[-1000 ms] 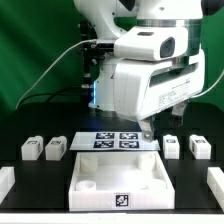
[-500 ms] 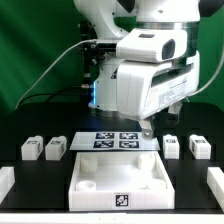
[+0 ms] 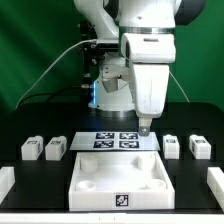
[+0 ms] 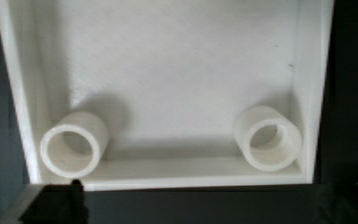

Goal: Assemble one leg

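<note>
Four small white tagged legs lie on the black table in the exterior view. Two are at its left (image 3: 31, 149) (image 3: 56, 149) and two at its right (image 3: 171, 146) (image 3: 199, 146). My gripper (image 3: 146, 128) hangs low over the right part of the white panel (image 3: 108, 141), just left of the nearer right leg and touching nothing. In the wrist view its dark fingers (image 4: 53, 200) stand wide apart with nothing between them, so the gripper (image 4: 204, 205) is open and empty. No leg shows in the wrist view.
The large white square panel (image 3: 118, 196) with a raised rim lies in front of the marker board. The wrist view shows its inside (image 4: 176, 70) with two round sockets (image 4: 73, 146) (image 4: 270, 138). White pieces sit at the table's far left (image 3: 5, 182) and far right (image 3: 215, 185).
The hand has turned about its vertical axis and now shows its narrow side to the exterior camera. The fingertips are over the white panel's right part. No part has moved.
</note>
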Robot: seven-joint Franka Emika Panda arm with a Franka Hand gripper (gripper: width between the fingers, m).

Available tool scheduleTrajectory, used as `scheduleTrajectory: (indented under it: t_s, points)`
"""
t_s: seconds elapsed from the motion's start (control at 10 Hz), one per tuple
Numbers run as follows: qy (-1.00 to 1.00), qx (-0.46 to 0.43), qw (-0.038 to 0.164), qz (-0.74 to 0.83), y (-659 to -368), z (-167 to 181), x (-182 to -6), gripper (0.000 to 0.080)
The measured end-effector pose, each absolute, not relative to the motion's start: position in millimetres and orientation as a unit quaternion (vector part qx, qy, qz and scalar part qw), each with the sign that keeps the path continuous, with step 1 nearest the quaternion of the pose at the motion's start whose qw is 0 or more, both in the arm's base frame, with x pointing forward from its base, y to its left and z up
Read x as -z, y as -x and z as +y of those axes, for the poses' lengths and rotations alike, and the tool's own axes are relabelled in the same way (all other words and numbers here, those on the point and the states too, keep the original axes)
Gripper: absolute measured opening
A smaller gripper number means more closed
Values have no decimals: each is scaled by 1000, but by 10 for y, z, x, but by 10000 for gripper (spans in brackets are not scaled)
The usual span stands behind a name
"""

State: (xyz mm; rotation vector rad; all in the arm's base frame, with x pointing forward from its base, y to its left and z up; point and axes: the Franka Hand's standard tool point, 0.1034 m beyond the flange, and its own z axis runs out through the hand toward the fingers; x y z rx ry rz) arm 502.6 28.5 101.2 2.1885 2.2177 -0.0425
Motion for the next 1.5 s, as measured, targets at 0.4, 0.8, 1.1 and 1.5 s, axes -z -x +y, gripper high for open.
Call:
scheduleTrajectory:
  t_s: [0.4,0.8,1.1,1.5]
  points:
    - [-692,12,10,721,-4881,167,-843,650]
    - [-703,23,-16,710,-4502,-122,-128,650]
    - [-711,25,-20,703,-4472,-111,-90,650]
    - [-711,26,-20,703,-4471,-112,-89,215]
